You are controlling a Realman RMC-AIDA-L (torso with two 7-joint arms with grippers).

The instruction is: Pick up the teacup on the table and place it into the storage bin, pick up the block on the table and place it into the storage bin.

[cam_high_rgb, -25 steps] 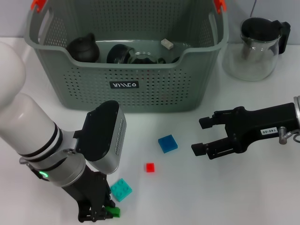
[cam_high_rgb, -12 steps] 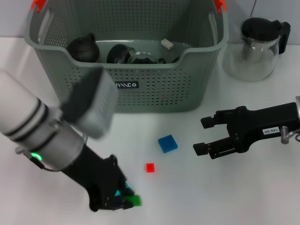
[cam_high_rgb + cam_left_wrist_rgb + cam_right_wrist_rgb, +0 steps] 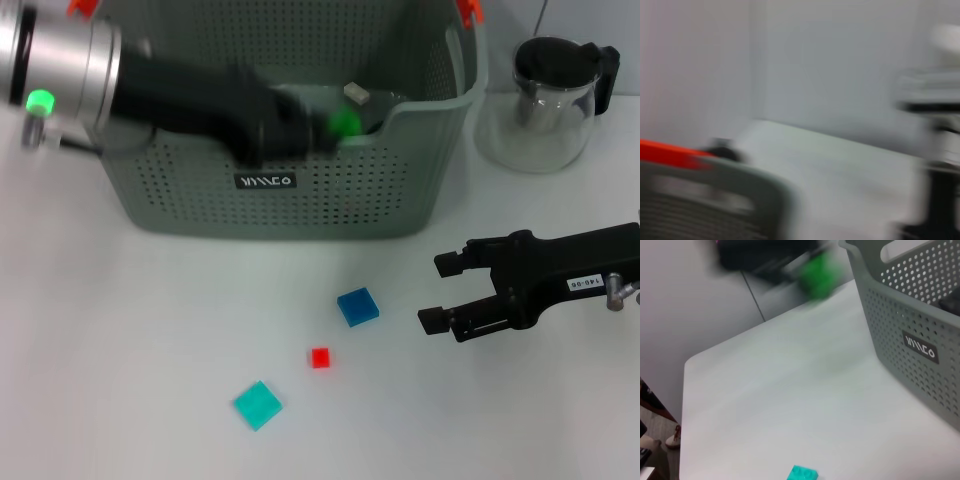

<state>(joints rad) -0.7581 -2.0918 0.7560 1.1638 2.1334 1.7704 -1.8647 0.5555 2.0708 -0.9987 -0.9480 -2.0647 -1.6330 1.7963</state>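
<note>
The storage bin (image 3: 400, 190), a grey-green perforated basket with red-orange clips, stands at the back centre. My left gripper (image 3: 335, 126) is shut on a green block (image 3: 345, 122) and holds it above the bin's front rim, blurred by motion. The green block also shows in the right wrist view (image 3: 817, 280), beside the bin (image 3: 910, 315). A blue block (image 3: 358, 306), a small red block (image 3: 320, 357) and a teal block (image 3: 258, 405) lie on the table. My right gripper (image 3: 440, 292) is open and empty, right of the blue block. No teacup shows on the table.
A glass pitcher with a black lid (image 3: 550, 100) stands right of the bin. A small white piece (image 3: 356, 93) lies inside the bin; my left arm (image 3: 180, 85) hides its other contents. A red clip (image 3: 670, 151) on the bin rim shows in the left wrist view.
My left gripper has lifted the green block from the table's front left and swung it up and right over the bin. The teal block now lies uncovered. The right gripper has barely shifted.
</note>
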